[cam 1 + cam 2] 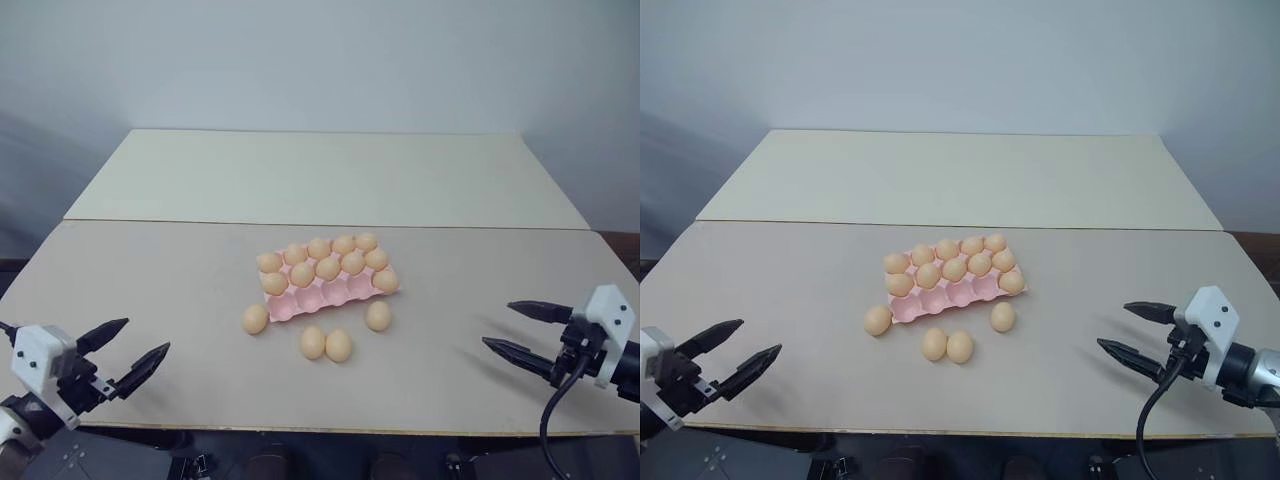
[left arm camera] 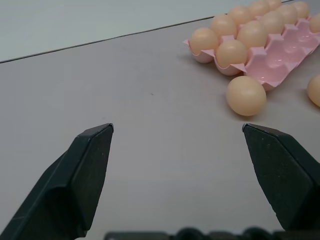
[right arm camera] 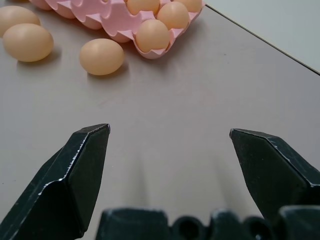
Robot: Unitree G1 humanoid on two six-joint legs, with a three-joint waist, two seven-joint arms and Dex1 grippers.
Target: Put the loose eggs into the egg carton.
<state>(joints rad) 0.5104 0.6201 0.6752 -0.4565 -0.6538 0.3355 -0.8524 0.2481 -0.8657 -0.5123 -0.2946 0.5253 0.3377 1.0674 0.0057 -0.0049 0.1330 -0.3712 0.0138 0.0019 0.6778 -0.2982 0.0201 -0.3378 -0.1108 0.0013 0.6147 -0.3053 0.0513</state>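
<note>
Four loose eggs (image 1: pixel 326 335) lie on the table (image 1: pixel 150 290) just in front of the pink egg carton (image 1: pixel 340 291), whose near row holds empty cups. The left gripper (image 1: pixel 132 352) and right gripper (image 1: pixel 517 328) hover wide open, well apart from them; the left wrist view reveals the empty cups' glossy interiors.

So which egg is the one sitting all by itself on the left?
Find the pink carton mid-table. Off its near left corner lies one loose egg, alone on the table. The other loose eggs sit further right: a touching pair in front, and one by the right corner.
</note>
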